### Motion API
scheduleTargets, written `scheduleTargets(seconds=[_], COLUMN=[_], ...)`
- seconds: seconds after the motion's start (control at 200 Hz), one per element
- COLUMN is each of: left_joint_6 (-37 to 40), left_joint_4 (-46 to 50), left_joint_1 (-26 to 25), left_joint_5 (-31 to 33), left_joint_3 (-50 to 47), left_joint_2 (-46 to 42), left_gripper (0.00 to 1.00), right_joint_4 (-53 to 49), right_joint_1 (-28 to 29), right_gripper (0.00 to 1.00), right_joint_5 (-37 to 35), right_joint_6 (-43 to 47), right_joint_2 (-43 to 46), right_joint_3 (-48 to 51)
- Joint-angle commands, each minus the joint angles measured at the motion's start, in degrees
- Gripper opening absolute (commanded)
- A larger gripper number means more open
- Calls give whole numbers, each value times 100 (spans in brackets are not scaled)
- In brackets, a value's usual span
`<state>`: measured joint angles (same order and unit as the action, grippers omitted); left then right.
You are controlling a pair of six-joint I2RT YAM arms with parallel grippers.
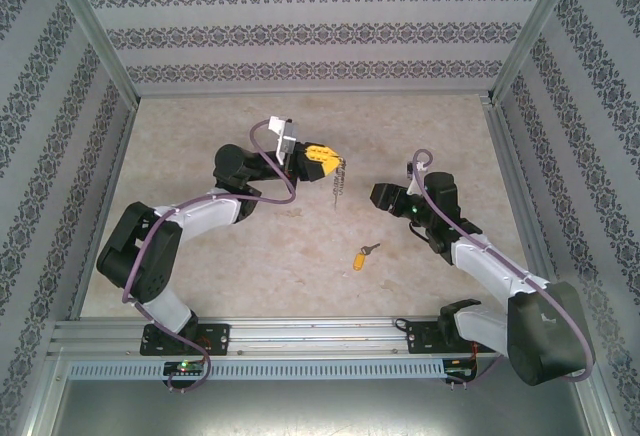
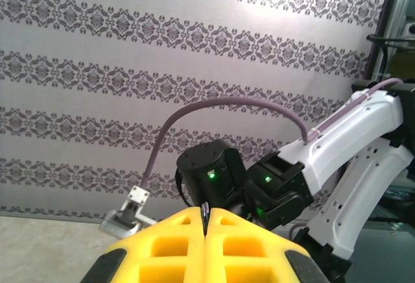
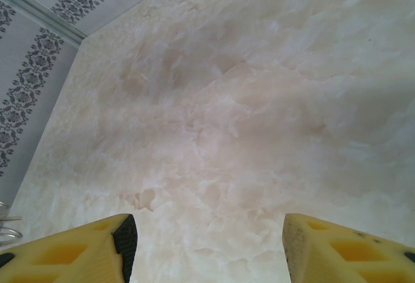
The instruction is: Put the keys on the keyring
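- While your left gripper (image 1: pixel 333 161) is pinched tight on the keyring (image 1: pixel 338 184), the ring dangles from its tips over the middle of the bench (image 1: pixel 200 126).
- Your right gripper (image 3: pixel 209 231) — jaws well apart, nothing between them.
- The key (image 1: pixel 365 255) lies flat towards the bench's near edge, roughly centred — apart from both grippers.

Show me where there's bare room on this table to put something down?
The far strip of table below the back wall is bare. The middle is crowded: the left gripper with its hanging keyring, the right gripper, the key.
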<state>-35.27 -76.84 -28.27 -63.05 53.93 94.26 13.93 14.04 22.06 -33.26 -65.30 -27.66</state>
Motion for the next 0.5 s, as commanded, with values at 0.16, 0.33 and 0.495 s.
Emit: scheduleTargets(seconds=[0.16,0.33,0.495], left_joint_6=[-931,-1126,-1299], left_joint_4=[-481,-472,-472], left_joint_1=[-205,-215,-214], left_joint_5=[250,489,687], left_joint_3=[416,416,434], left_joint_2=[-153,-240,-256], left_gripper=[0,0,0], right_joint_4=[133,127,132], right_joint_1=[70,73,94], right_gripper=[62,62,62], right_joint_5=[-58,-36,-13], right_joint_6=[57,86,84], right_joint_2=[25,-36,-119], right_joint_3=[-203,-241,-253])
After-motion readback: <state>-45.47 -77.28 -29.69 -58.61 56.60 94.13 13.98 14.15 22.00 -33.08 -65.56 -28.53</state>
